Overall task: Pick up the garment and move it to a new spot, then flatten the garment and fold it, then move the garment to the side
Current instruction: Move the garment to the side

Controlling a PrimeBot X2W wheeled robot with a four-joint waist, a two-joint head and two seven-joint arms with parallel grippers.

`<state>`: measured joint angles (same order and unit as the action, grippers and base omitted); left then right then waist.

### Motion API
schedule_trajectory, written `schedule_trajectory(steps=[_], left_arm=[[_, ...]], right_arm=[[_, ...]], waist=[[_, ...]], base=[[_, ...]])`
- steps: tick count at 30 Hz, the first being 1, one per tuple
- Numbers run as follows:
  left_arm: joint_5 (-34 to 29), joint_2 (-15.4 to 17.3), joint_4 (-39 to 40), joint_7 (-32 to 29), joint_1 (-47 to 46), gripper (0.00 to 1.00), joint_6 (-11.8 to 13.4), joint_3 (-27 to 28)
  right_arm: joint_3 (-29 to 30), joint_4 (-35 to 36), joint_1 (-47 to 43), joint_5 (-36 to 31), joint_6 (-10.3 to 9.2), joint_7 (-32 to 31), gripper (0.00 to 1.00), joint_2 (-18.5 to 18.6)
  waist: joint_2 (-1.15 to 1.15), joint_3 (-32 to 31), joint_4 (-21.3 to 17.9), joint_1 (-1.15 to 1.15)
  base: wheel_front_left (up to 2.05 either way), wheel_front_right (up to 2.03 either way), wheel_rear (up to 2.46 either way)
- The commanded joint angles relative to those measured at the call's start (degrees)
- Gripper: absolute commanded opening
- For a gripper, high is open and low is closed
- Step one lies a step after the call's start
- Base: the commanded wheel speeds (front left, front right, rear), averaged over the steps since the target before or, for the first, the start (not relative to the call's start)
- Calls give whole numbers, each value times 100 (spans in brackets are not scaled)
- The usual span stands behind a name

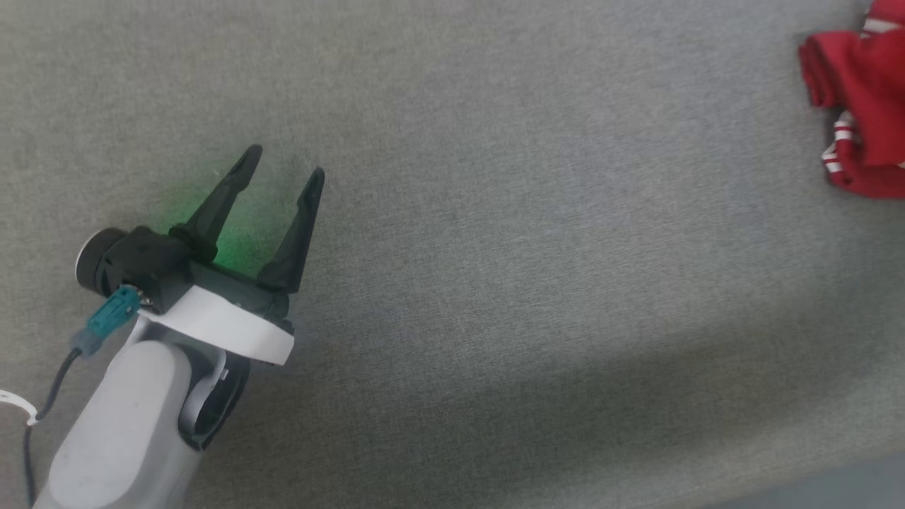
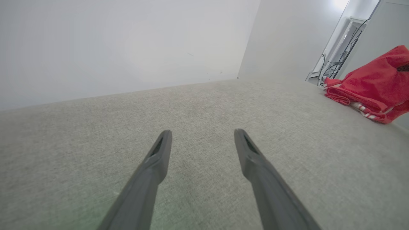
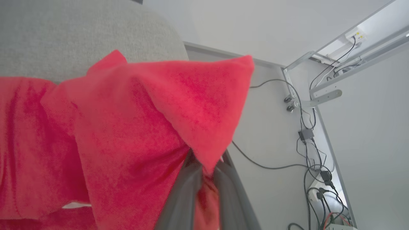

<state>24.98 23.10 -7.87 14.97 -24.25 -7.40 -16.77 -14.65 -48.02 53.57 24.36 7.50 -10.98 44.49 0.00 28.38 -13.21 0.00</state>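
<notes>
Right gripper (image 3: 207, 179), bottom centre of its wrist view, pinches a fold of the garment (image 3: 143, 121); left gripper (image 1: 284, 164), lower left of head view, spread wide, empty; garment bunched at upper right.

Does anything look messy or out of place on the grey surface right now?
The garment is bunched in a crumpled heap at the right of the grey surface, striped trim poking out, not laid flat. The right gripper is shut on a pinch of it; the open left gripper holds nothing, well apart.
</notes>
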Motion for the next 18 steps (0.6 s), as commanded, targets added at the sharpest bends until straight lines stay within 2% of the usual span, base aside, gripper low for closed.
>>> schedule_trajectory(steps=[1, 8, 10, 11, 12, 18], left_arm=[[42, 31, -9, 24, -114, 100, -9, -32], [129, 89, -77, 24, -289, 100, -9, -132], [154, 90, -87, 24, -280, 100, -9, -98], [168, 85, -79, 24, -273, 100, -9, -78], [177, 84, -69, 24, -254, 100, -9, -65], [227, 29, -17, 24, -70, 100, -9, 152]], right_arm=[[-2, -133, 99, -66, -1, 63, 0, -110], [98, -863, 398, -366, -1, 325, 2, -469], [132, -1063, 493, -423, -1, 387, 38, -550], [137, -1138, 549, -467, -1, 412, 60, -582], [140, -1208, 600, -501, -1, 423, 100, -604], [118, -1473, 797, -628, -1, 498, 100, -671]], waist=[[0, 137, 27, 0], [0, 314, 215, 0], [0, 311, 262, 0], [0, 302, 280, 0], [0, 286, 294, 0], [0, 94, 304, 0]], base=[[0, 0, 0], [0, 0, 0], [0, 0, 0], [0, 0, 0], [0, 0, 0], [0, 0, 0]])
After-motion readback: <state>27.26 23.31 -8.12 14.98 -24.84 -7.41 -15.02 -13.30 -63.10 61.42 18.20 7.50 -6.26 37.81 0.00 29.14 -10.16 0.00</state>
